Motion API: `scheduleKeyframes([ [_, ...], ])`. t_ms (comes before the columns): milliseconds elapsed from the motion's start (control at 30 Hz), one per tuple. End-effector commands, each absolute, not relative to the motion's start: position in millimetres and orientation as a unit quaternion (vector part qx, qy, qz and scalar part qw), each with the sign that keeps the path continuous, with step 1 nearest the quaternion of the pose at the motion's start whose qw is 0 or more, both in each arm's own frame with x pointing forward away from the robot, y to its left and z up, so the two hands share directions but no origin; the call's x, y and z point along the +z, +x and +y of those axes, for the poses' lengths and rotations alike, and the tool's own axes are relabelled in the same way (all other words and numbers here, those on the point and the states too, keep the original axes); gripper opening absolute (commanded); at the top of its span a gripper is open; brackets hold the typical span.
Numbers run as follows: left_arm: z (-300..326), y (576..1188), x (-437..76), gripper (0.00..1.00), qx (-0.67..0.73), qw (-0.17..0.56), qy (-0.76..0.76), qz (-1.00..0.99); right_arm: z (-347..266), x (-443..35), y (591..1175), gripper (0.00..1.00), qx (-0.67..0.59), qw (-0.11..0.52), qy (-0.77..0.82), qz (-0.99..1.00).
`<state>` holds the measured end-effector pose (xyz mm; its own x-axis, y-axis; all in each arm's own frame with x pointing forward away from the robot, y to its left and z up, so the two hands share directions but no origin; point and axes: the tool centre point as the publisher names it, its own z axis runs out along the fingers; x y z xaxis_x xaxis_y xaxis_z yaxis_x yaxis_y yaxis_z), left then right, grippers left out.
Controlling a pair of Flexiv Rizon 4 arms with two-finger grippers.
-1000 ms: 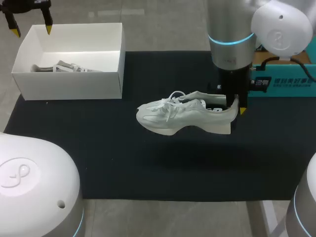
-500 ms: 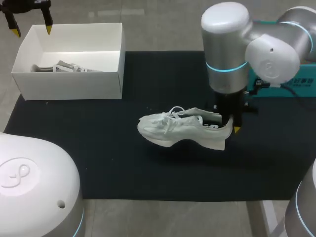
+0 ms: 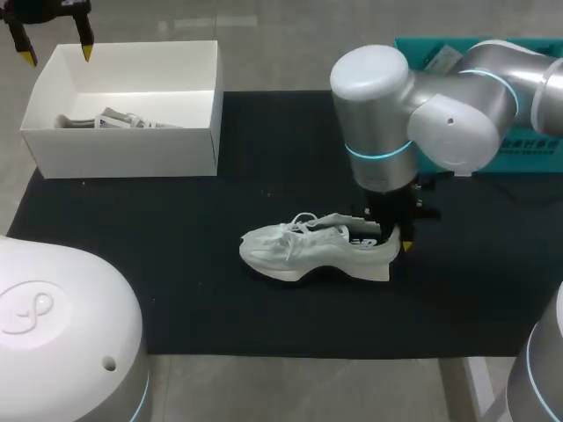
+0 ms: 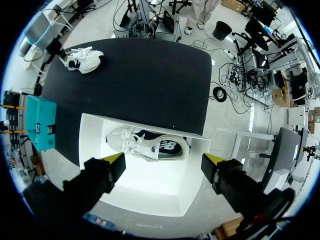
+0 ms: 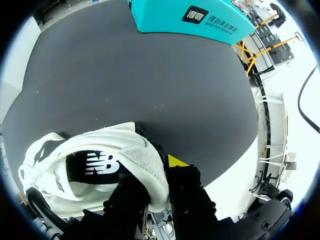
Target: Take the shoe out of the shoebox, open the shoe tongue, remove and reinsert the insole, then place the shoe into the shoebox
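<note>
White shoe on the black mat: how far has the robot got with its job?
Done: the white lace-up shoe is out of the white cardboard shoebox and appears to rest on the black mat. In hand: the right hand pinches its heel collar. The left hand hangs open over the box, where a second shoe lies. Left: opening the tongue, pulling and refitting the insole, boxing the shoe.

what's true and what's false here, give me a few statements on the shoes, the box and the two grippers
1. The right gripper is shut on the heel of a shoe. True.
2. The box is empty. False: a second shoe lies in it.
3. The left gripper is open above the box. True.
4. The shoe in the right gripper is inside the box. False: it is on the black mat, outside the box.
</note>
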<state>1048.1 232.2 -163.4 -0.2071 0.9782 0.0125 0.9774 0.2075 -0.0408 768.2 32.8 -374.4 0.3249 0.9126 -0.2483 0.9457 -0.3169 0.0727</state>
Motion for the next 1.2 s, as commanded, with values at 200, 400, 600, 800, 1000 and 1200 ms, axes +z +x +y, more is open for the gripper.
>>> scheduleKeyframes([
  [200, 232.5, 1048.3, -163.1, 1.00, 0.012, 0.018, -0.630, -0.777, 32.6, -393.2, 778.3, 0.00, -0.089, 0.082, 0.816, 0.564],
  [400, 232.5, 1048.3, -163.1, 1.00, 0.012, 0.018, -0.630, -0.777, 35.9, -376.3, 771.5, 1.00, -0.084, 0.062, 0.817, 0.567],
  [600, 232.5, 1048.3, -163.1, 1.00, 0.012, 0.018, -0.630, -0.777, 28.5, -338.5, 770.8, 1.00, -0.037, 0.015, 0.799, 0.600],
  [800, 232.5, 1048.3, -163.1, 1.00, 0.012, 0.018, -0.630, -0.777, 25.8, -313.1, 786.2, 1.00, 0.029, 0.008, 0.678, 0.735],
  [1000, 232.5, 1048.3, -163.1, 1.00, 0.012, 0.018, -0.630, -0.777, 29.8, -312.9, 801.4, 1.00, 0.046, 0.106, 0.439, 0.891],
  [1200, 232.5, 1048.3, -163.1, 1.00, 0.012, 0.018, -0.630, -0.777, 36.3, -324.5, 812.5, 1.00, -0.036, 0.133, 0.388, 0.911],
])
